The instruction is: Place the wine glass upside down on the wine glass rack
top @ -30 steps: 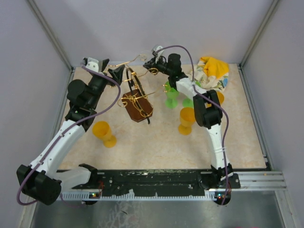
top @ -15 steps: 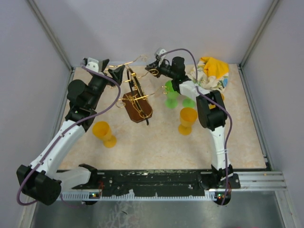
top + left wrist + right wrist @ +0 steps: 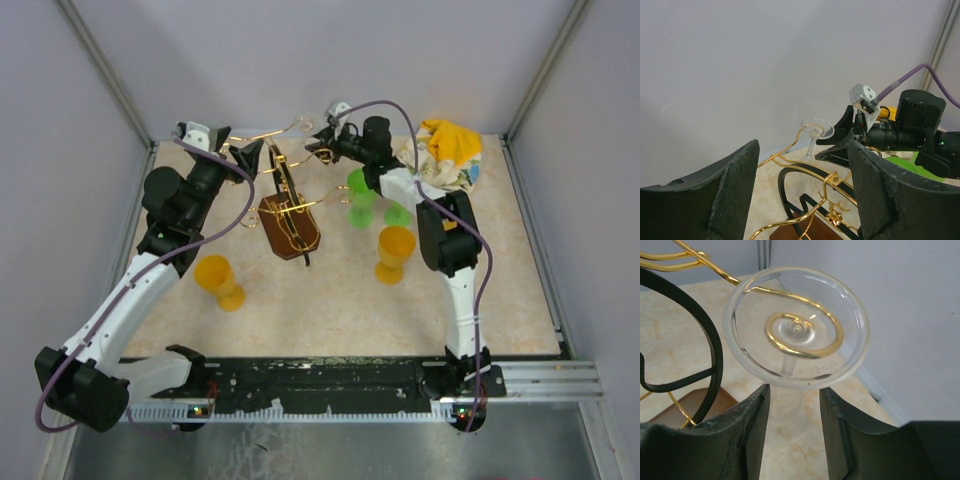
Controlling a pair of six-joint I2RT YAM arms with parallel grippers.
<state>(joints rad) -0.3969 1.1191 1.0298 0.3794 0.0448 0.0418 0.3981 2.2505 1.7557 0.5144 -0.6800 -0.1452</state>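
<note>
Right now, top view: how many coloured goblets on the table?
4. One yellow goblet front left; orange goblet centre right; green goblet right of the rack; second green goblet partly behind the right arm, which may hide more.

The left arm and right arm are showing white links, black joints and purple cables; the left hand and right hand are wearing rough black fingers.

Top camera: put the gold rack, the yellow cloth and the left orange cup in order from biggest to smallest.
1. Gold rack, biggest.
2. Yellow cloth, next.
3. Left orange cup, smallest.
</note>
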